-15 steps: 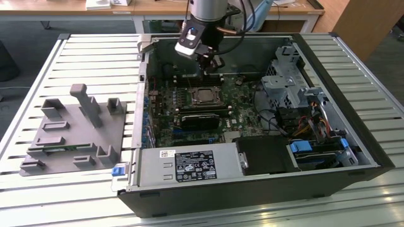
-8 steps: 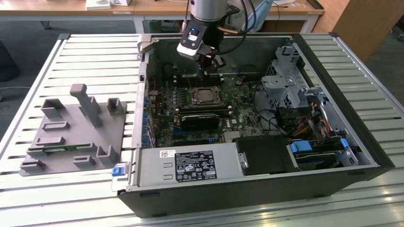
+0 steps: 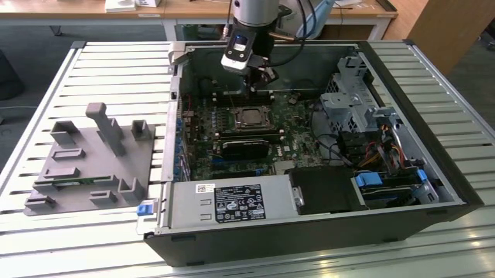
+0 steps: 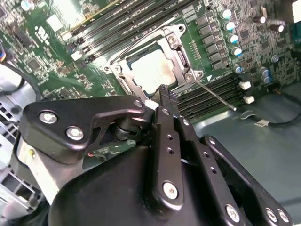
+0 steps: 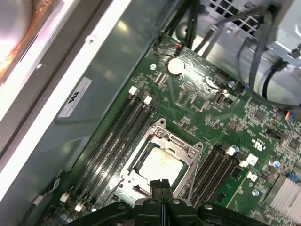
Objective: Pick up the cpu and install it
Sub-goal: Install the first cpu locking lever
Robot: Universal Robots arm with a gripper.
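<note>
My claw (image 5: 161, 186) hangs pinched shut and empty just over the cpu (image 3: 249, 118), which lies in its socket (image 5: 189, 153) slightly above the exterior view's middle, and I judge any downward slip could knock it askew and bend pins.

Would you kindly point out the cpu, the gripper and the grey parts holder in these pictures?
cpu (image 5: 162, 165): first wrist view, middle of its silvery top plate.
gripper (image 5: 161, 182): first wrist view, where its shut fingertips meet.
grey parts holder (image 3: 91, 167): exterior view, bare stretch of its flat base.
</note>
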